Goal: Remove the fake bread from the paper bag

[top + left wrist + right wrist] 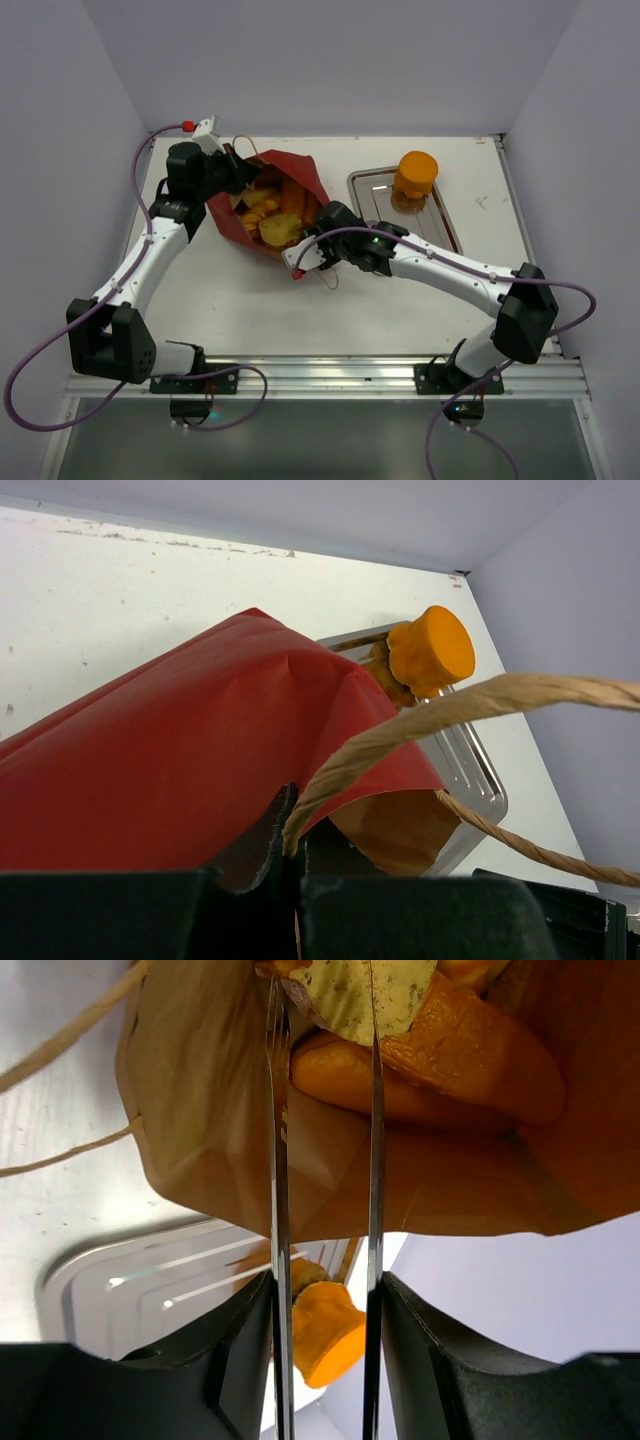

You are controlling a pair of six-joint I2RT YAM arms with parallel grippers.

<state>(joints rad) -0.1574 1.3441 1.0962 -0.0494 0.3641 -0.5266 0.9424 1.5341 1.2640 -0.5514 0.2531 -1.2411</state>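
The red paper bag (232, 215) is tilted with its brown mouth facing up. Several orange and golden pieces of fake bread (275, 205) show inside. My left gripper (238, 170) is at the bag's far-left upper rim. In the left wrist view it (298, 832) is shut on the bag's edge (200, 760) and a loop handle (420, 720). My right gripper (322, 982) is open, its thin fingers (277, 1160) reaching into the bag's mouth either side of a pale speckled piece (345, 995). Whether they touch it is unclear. One orange bread piece (415, 172) stands on the tray.
A shiny steel tray (440, 215) lies right of the bag, behind my right arm. A loose handle loop (325, 280) trails on the white table in front of the bag. Walls close in at the back and both sides.
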